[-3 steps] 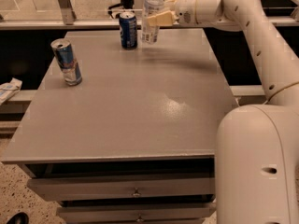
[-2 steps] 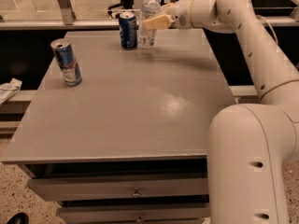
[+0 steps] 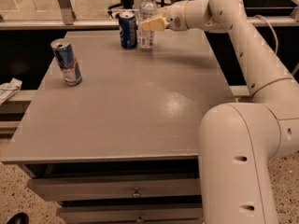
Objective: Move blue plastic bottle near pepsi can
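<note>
Presently the end effector [image 3: 149, 24] sits at the far edge of the surface [image 3: 140, 111], reaching in from the right. Its tan fingers [image 3: 156, 24] are spread wide at the middle of the blue plastic bottle [image 3: 147, 10], so it is not holding the bottle.

- Bottle: upright, white cap on top, label band behind the fingers. Its base is down at the level of the surface; whether it rests there or is just off it cannot be told.
- The pepsi can [image 3: 127, 30] stands upright just beside the bottle on its left. They are very close; contact cannot be judged.
- The white arm [image 3: 243, 36] runs from the end effector back to the right, bends down along the right side of the surface, and ends in a bulky white segment in the near right corner of the view.
- A lighter blue-and-silver can [image 3: 67, 62] with red marks stands near the left edge of the surface, well apart from the bottle and the pepsi can.
- The surface is grey and matte, with a dull glare patch near its centre.
- Two drawer fronts [image 3: 117, 188] with small pulls show under the near edge.
- Speckled floor [image 3: 18, 195] lies at lower left.
</note>
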Tool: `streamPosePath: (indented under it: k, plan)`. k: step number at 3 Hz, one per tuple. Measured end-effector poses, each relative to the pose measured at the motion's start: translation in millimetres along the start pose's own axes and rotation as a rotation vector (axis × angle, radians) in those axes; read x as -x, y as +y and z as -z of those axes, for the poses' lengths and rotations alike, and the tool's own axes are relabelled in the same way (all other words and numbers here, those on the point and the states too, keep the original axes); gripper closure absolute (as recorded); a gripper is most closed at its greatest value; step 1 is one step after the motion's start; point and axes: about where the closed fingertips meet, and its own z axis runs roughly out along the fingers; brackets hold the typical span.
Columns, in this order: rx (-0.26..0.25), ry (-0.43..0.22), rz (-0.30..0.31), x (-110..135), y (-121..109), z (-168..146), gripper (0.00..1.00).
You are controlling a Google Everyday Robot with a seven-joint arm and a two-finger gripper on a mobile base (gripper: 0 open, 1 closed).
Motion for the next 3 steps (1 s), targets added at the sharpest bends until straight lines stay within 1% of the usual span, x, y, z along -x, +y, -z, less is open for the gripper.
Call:
streamPosePath:
  k: [1, 3]
  plan:
    - [0.01, 0.027, 0.002, -4.7, 1.2, -4.1, 0.02]
    - [0.021, 0.054, 0.002, -11.0, 1.5, -8.2, 0.0]
